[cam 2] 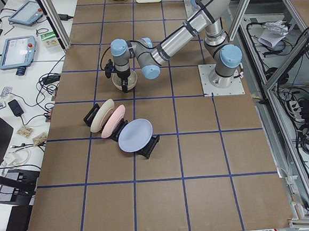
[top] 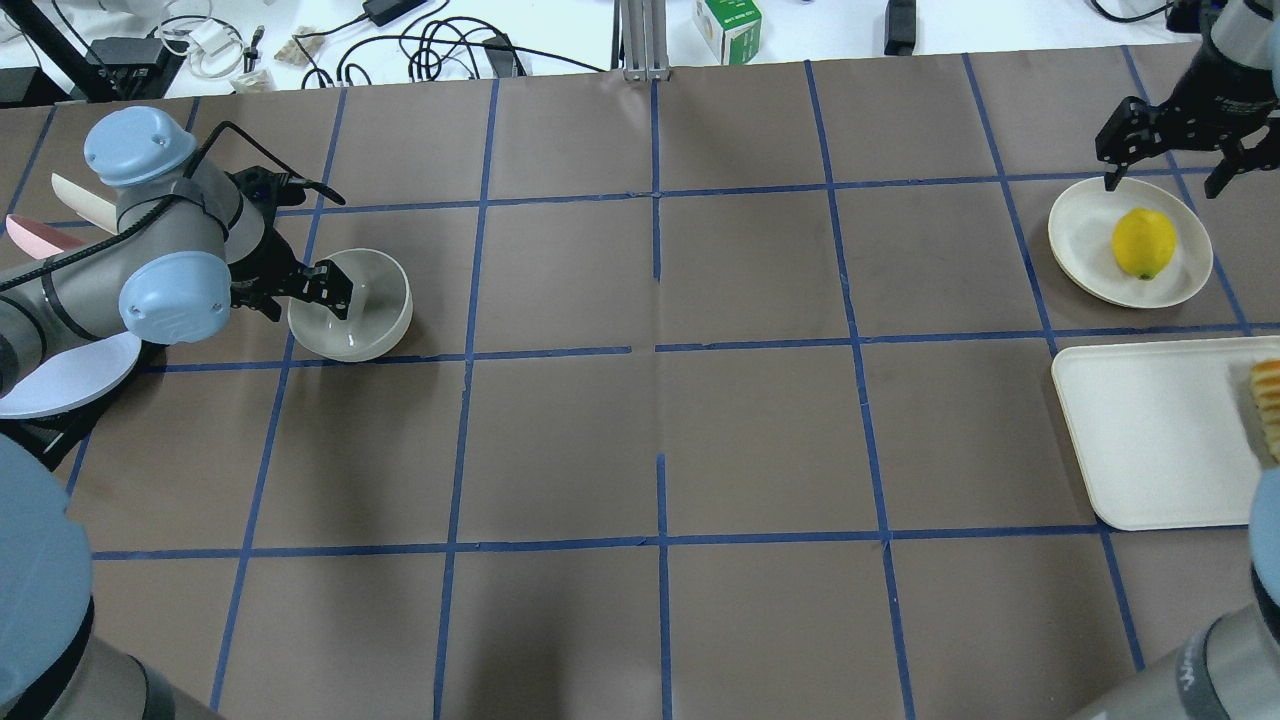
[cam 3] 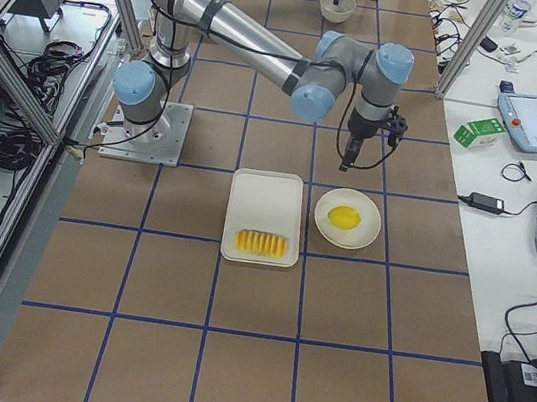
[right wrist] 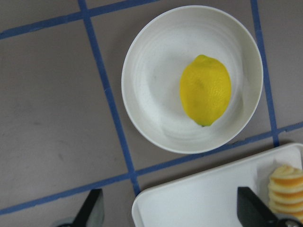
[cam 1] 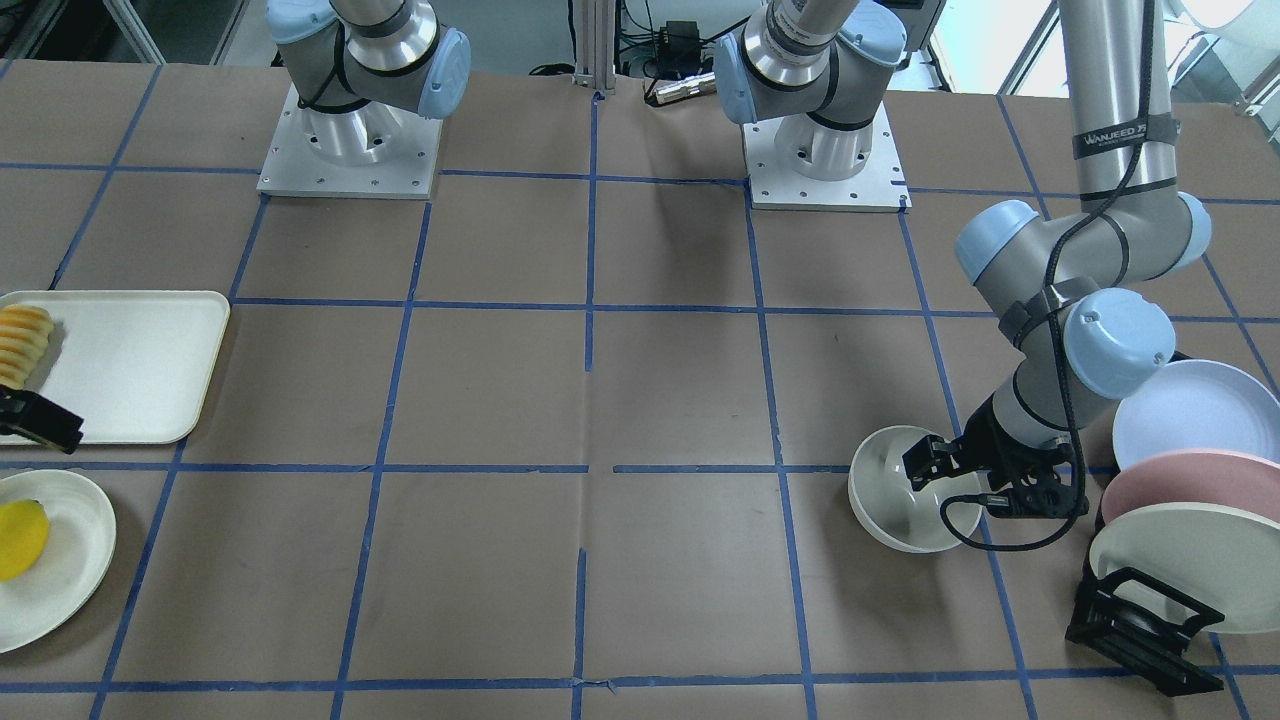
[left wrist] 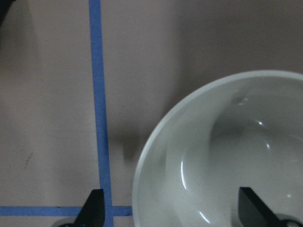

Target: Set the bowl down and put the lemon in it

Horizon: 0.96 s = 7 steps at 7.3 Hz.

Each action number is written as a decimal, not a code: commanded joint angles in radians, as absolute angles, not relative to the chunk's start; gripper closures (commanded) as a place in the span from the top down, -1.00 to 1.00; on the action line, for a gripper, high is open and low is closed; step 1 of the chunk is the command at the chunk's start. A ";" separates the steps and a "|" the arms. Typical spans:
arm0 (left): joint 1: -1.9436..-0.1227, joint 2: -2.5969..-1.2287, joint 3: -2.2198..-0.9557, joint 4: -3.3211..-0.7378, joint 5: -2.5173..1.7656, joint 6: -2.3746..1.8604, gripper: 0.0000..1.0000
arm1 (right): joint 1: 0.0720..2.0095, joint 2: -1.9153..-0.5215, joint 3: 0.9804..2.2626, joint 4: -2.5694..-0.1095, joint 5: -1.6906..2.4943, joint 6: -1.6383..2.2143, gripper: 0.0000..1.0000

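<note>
Room: white benches are flanking the desk, carrying cables [top: 440, 50], a green-and-white carton [top: 727, 25] and teach pendants [cam 2: 16, 51].
Desk [top: 760, 440]: brown paper is covering it, with blue tape running across it in a grid.
Left arm [top: 160, 260]: it is reaching down to the bowl beside the plate rack.
Right arm [cam 3: 261, 48]: it is stretching out over the desk's other end.
Tray [top: 1150, 440]: cream and rectangular, it is carrying ridged yellow-orange sliced food [cam 3: 261, 244] at one edge.
Racked plates [cam 2: 124, 129]: lilac, pink and cream, they are standing on edge in a black rack [cam 1: 1140, 625].
Flat plate [top: 1085, 225]: it is sitting just beside the tray.
Bowl [top: 385, 300]: off-white and glossy, it is sitting on the desk near the rack.
Left tool [cam 1: 928, 465]: its fingers are starting to close, one inside the bowl and one outside its wall.
Right tool [top: 1163, 180]: fingers spread, it is hovering over the flat plate's far rim.
Lemon [top: 1144, 243]: it is lying on the flat plate, well apart from the bowl.
</note>
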State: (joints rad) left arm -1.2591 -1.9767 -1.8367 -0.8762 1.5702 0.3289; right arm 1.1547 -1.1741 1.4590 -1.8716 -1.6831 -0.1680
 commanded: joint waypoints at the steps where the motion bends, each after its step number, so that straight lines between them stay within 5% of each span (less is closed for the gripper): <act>1: -1.256 -1.988 -1.823 -0.885 1.507 0.319 -1.00 | 1.131 -1.071 1.459 -2.049 -1.689 -0.176 1.00; 7: -1.432 -1.940 -1.789 -0.939 1.390 0.132 -1.00 | 1.074 -0.928 1.444 -2.158 -1.674 -0.149 1.00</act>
